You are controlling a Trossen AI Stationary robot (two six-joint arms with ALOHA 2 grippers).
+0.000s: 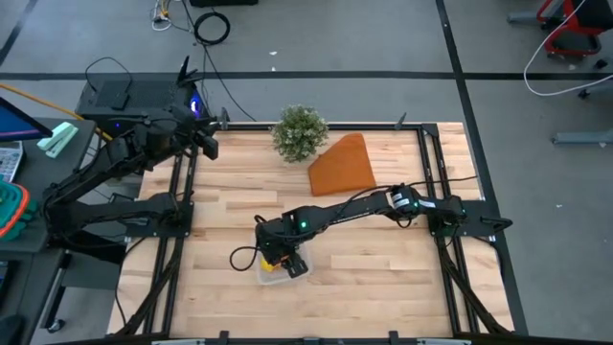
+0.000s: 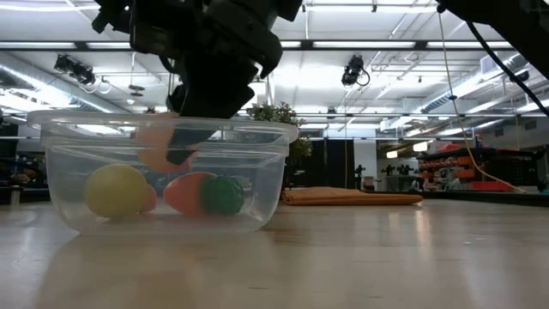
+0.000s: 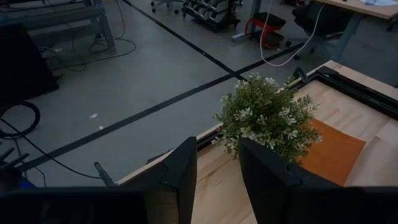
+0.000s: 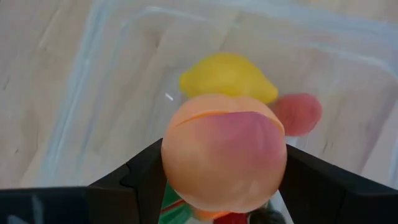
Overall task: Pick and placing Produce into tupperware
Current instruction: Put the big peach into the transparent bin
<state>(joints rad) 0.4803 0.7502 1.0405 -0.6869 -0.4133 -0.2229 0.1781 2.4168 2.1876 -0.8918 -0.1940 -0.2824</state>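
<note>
right wrist view shows the right gripper (image 4: pixel 224 180) clenched on the peach (image 4: pixel 224 158), held inside the tupperware (image 2: pixel 163 129) above the lemon (image 4: pixel 229 76). placing step; next move, likely, is to release and lift. left gripper (image 3: pixel 217 177) waits open near the plant (image 3: pixel 267 118).

A bushy green artificial plant (image 1: pixel 300 132) stands at the far edge of the butcher-block wooden table (image 1: pixel 383 259). Just beside the plant, toward the table's right side, lies an orange-brown wedge (image 1: pixel 342 166), flat on the wood. Beyond the plant, black cables (image 1: pixel 212 28) lie coiled on the grey floor.
</note>
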